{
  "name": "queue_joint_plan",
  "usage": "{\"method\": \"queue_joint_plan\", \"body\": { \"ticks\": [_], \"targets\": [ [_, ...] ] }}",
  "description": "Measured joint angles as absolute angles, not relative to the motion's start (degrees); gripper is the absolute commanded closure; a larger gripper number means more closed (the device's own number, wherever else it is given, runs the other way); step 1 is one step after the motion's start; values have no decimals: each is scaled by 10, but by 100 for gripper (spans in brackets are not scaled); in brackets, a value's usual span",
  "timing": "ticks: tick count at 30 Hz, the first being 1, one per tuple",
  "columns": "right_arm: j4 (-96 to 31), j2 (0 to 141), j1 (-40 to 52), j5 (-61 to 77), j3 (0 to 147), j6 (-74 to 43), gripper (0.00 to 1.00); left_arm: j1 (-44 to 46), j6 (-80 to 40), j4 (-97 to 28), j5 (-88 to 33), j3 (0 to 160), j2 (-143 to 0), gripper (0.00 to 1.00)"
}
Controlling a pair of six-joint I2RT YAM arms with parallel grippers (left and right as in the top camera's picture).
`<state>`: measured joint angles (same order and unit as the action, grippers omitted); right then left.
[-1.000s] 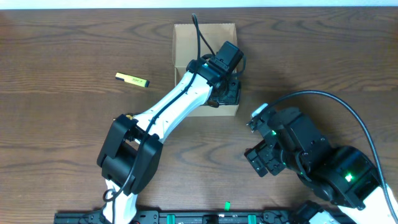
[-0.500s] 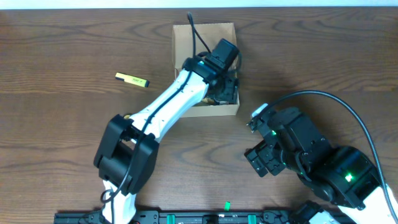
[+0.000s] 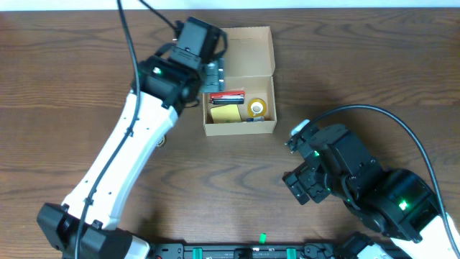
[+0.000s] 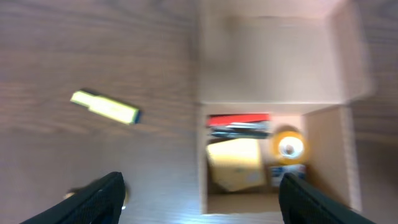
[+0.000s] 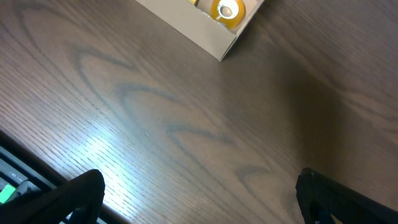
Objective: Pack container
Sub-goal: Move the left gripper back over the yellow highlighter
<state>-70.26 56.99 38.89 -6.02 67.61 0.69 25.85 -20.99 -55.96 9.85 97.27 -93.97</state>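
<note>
The tan cardboard container [image 3: 266, 124] stands at the back middle of the table, its flap lid [image 3: 248, 50] open toward the back. Inside lie red and black pens [image 3: 226, 96], a yellow pad [image 3: 224, 114] and a tape roll [image 3: 256, 108]. My left gripper [image 3: 213, 76] is open and empty, over the container's left wall; the left wrist view [image 4: 200, 183] shows the container [image 4: 323, 162] below it. A yellow marker [image 4: 104, 107] lies on the table left of the container. My right gripper [image 3: 298, 187] is open and empty, over bare table [image 5: 199, 186].
The table is dark wood [image 3: 72, 72]. A black rail [image 3: 237, 252] runs along the front edge. The container's corner [image 5: 205, 34] and the tape roll [image 5: 225, 10] show at the top of the right wrist view.
My left gripper has come up out of the container and moved left, uncovering its contents. The left arm now hides the yellow marker in the overhead view. The right arm has not moved.
</note>
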Motion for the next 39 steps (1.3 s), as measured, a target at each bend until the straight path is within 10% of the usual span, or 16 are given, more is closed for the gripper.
{"method": "queue_joint_plan", "body": {
  "ticks": [15,39],
  "targets": [
    [-703,570,389,-60,676,7,1,76,-241,-599,61,973,-974,12],
    [-703,570,389,-60,676,7,1,65,-555,-488,29,973,-1171,13]
  ]
}}
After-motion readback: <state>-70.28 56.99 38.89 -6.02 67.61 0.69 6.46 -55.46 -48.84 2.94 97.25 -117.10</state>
